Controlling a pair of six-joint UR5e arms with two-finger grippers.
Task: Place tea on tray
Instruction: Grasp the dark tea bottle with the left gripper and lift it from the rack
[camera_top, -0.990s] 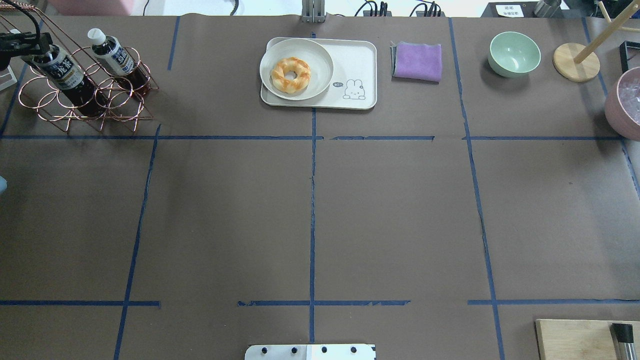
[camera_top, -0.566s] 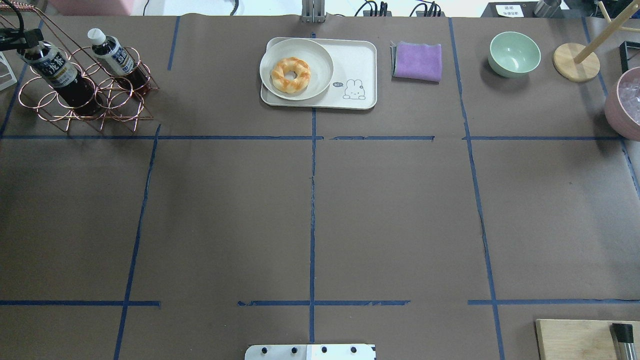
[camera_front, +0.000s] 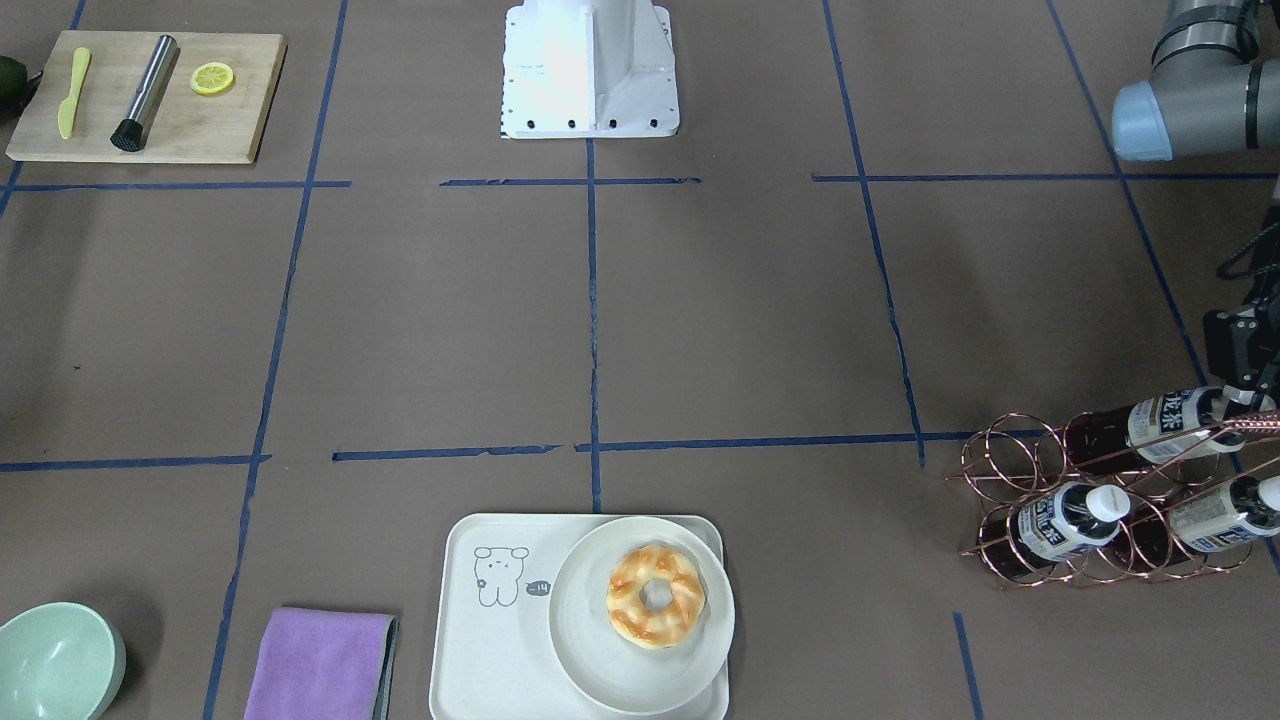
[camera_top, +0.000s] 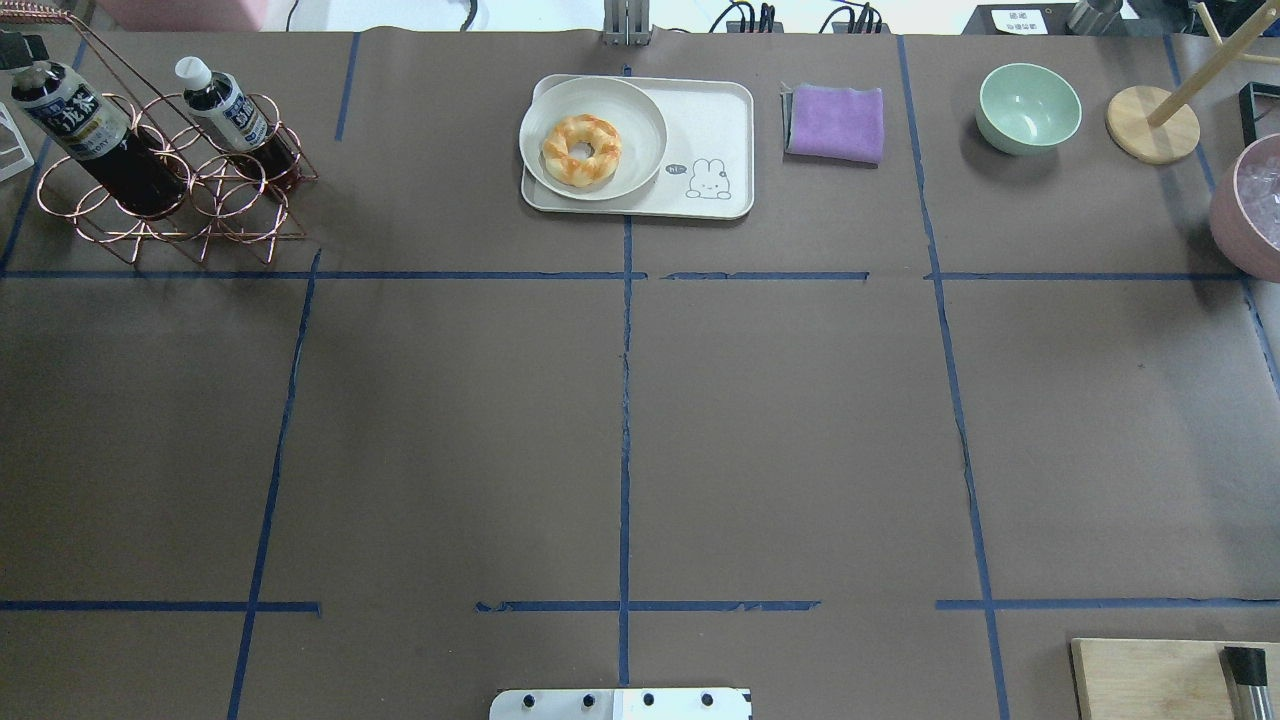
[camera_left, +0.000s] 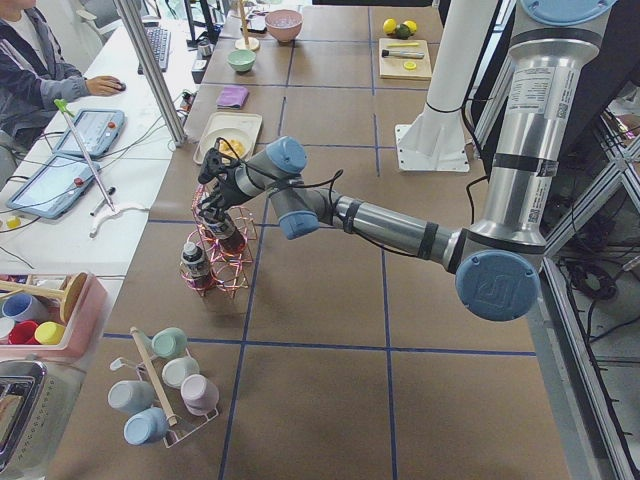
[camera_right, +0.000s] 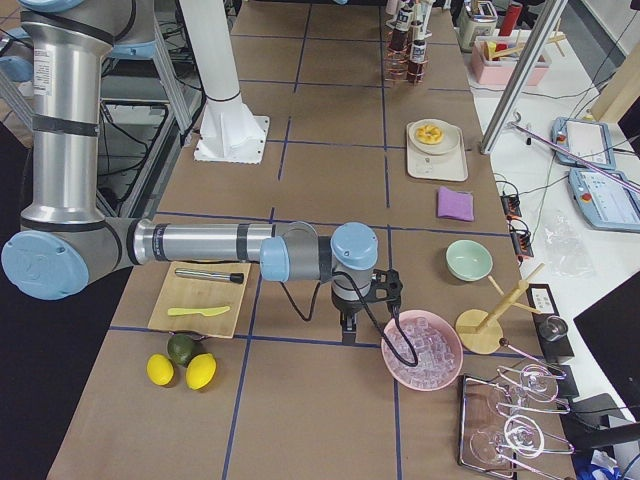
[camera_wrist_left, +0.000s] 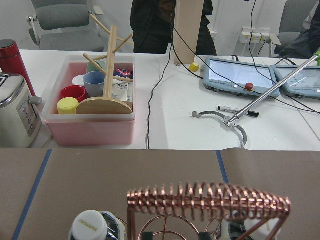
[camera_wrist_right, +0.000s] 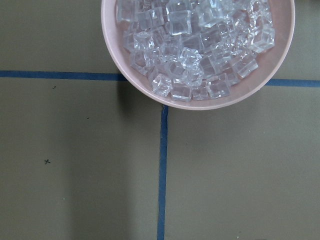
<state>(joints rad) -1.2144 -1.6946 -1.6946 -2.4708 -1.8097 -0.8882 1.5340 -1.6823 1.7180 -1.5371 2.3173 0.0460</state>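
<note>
L pincer (camera_top: 22, 50) pinches the cap end of a small plastic tea bottle (camera_top: 75, 120) w/ dark brown liquid, white screw cap & pale label w/ dark lettering. The tea bottle is tilted: base end inside a ring of the copper wire rack (camera_top: 200, 215), cap end raised toward the table's far L corner. Two more bottles of the same kind lie in the rack, one (camera_front: 1060, 522) on the side nearer mid-table, the other (camera_front: 1215, 518) below the held one. L wrist cam shows the rack's coiled top bar & a white cap under it; no fingers in that view.

The tea bottle is not on the tray. The cream-white rectangular tray (camera_top: 715, 120) w/ rounded corners, raised rim & small line-drawn bear cartoon lies mid-way along the far side of the brown paper-covered table (camera_top: 780, 420) w/ blue tape lines, well apart from the rack. On the tray's L part sits a round cream plate (camera_top: 645, 115) w/ a glazed ring doughnut (camera_top: 581, 150).

Just R of the tray: a folded purple cloth (camera_top: 835, 122), then a pale green bowl (camera_top: 1028, 105).

R pincer (camera_right: 350, 318) shows only in the side cam, low over the table just beside a pink bowl of ice cubes (camera_wrist_right: 197, 105). It's spread wide open. R wrist cam looks straight down on that bowl's rim.
</note>
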